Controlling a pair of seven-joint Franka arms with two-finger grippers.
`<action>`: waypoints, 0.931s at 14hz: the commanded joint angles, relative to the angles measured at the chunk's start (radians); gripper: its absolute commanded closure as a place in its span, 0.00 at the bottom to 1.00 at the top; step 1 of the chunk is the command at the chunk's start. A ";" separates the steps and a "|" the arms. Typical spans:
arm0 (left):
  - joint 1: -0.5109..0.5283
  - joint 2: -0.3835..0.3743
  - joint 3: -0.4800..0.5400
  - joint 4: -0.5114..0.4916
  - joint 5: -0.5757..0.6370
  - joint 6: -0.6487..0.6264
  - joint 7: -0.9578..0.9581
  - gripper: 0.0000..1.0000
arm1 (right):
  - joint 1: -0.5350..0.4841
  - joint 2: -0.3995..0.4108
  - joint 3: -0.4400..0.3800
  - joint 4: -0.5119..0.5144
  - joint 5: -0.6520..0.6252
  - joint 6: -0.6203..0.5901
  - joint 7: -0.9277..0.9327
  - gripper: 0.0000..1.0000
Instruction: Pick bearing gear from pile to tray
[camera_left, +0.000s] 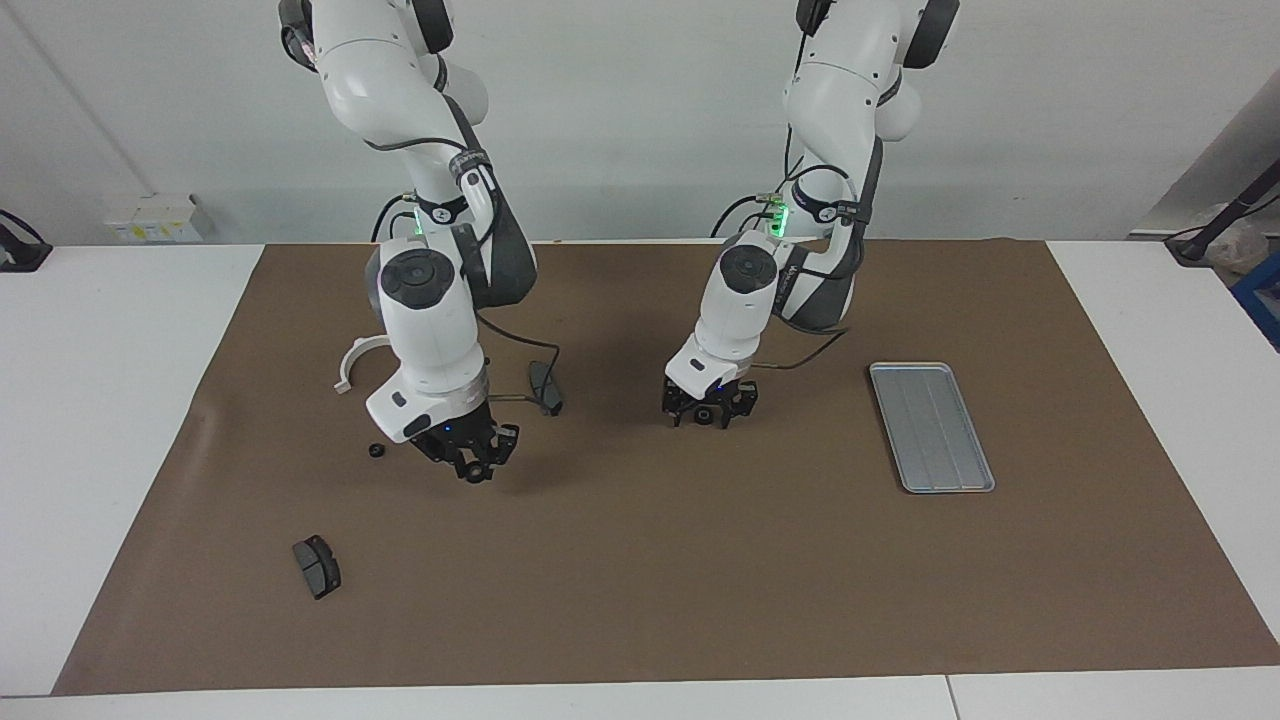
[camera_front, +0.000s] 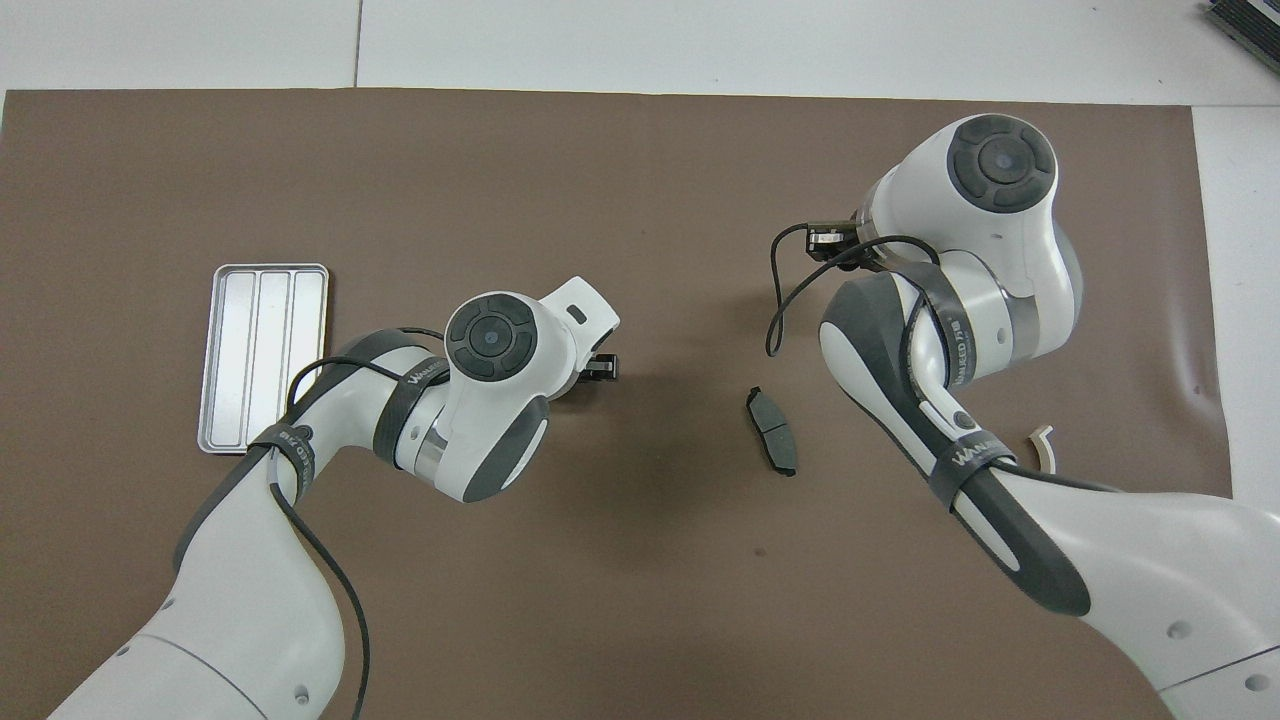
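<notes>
Clock bearings as seen in the facing view.

1. Left gripper (camera_left: 704, 419): fingers standing wide, low over the brown mat (camera_left: 700, 580).
2. Right gripper (camera_left: 476, 468): hanging well above the mat; grip cannot be told.
3. Tray (camera_left: 930, 430): lying at 3 o'clock of the left gripper, well apart.
4. Loose ring (camera_left: 377, 451): lying at 9 o'clock of the right gripper.
5. White bracket (camera_left: 352, 362): lying at 10 o'clock.
6. Brake pads: one (camera_left: 546, 392) lying at 1 o'clock, another (camera_left: 316, 566) at 8 o'clock.
7. White worktop (camera_left: 100, 400): carrying the mat.
</notes>
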 joint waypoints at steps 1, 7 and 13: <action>-0.025 -0.015 0.013 -0.015 0.010 -0.057 -0.003 0.25 | -0.008 -0.051 0.030 -0.048 0.014 -0.037 0.014 1.00; -0.025 -0.019 0.013 -0.012 0.010 -0.114 -0.003 0.36 | -0.007 -0.056 0.046 -0.048 0.095 -0.040 0.010 1.00; -0.025 -0.021 0.013 -0.012 0.010 -0.114 -0.002 0.65 | 0.013 -0.038 0.050 -0.036 0.097 0.036 0.051 1.00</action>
